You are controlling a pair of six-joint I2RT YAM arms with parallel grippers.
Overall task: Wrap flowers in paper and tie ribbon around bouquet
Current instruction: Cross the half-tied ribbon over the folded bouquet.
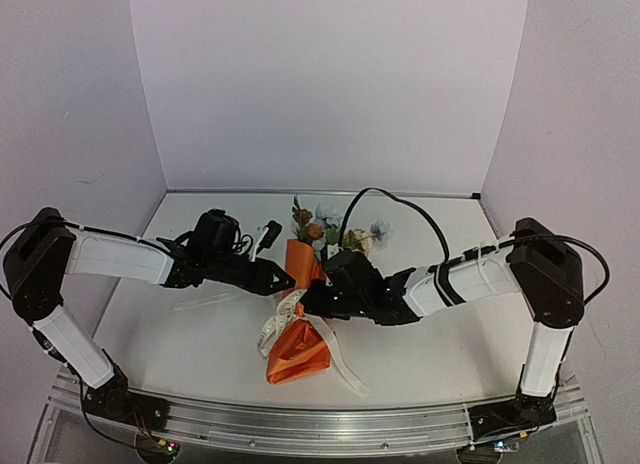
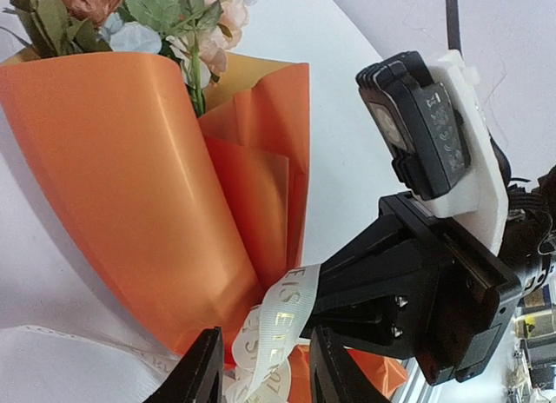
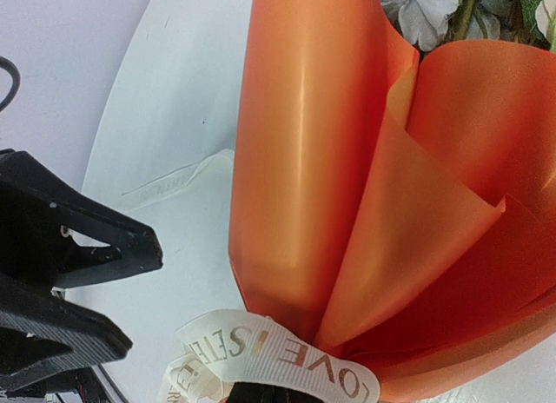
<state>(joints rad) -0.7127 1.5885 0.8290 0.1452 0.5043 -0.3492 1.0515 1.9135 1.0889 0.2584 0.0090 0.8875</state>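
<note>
Wrapping was complete, flowers (image 2: 156, 21) inside paper (image 2: 130, 177). Tying appeared unfinished: left end effector (image 2: 261, 377) stood parted, right end effector (image 2: 314, 304) pinched ribbon (image 2: 278, 320).

The bouquet (image 1: 297, 356) lies in the middle of the surface (image 1: 190, 354), its flowers (image 1: 318, 229) toward the far side. The ribbon (image 1: 284, 316) circles its waist, one end trailing toward the near right. The left pincer (image 1: 287, 281) sits just left of that waist, and the right pincer (image 1: 310, 302) just right, at the ribbon.

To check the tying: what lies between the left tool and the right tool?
The ribbon, looped at the pinched waist of the bouquet, lies between them; the left wrist view shows it.
</note>
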